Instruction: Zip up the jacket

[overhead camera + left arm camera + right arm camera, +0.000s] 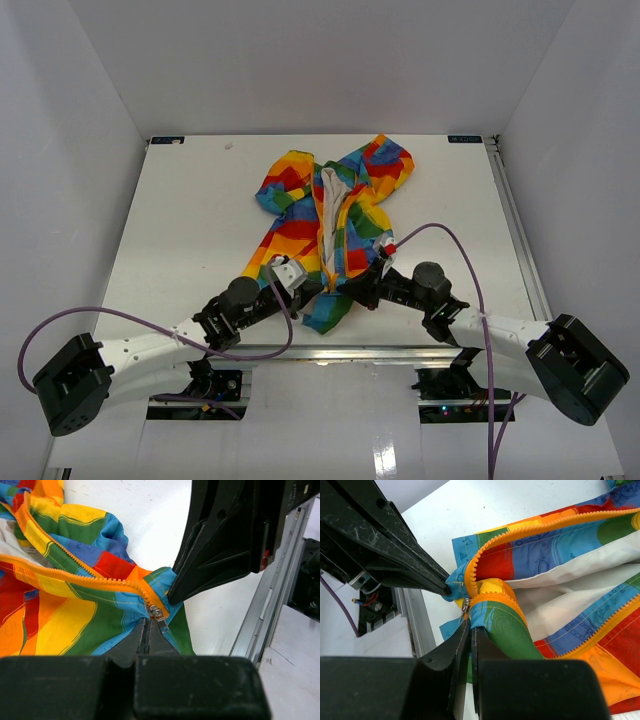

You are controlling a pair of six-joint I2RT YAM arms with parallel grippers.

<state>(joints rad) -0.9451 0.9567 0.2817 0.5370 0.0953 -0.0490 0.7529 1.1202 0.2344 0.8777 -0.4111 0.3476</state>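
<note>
Two arms meet at the bottom end of the jacket's zipper.
One white table (190, 230) stands between plain white walls, with a metal rail (330, 352) along its near edge. The jacket (335, 205) lies open in the middle of the table and its white lining shows. Purple cables (452, 237) loop above the near part. The left gripper (148, 632) and the right gripper (470, 630) reach in low from the two sides. Each has its fingers pressed together on the hem fabric, just beside the zipper slider (155, 612).

White table (180, 230), aluminium rail (330, 352) along its near edge, white walls (300, 60) around
</note>
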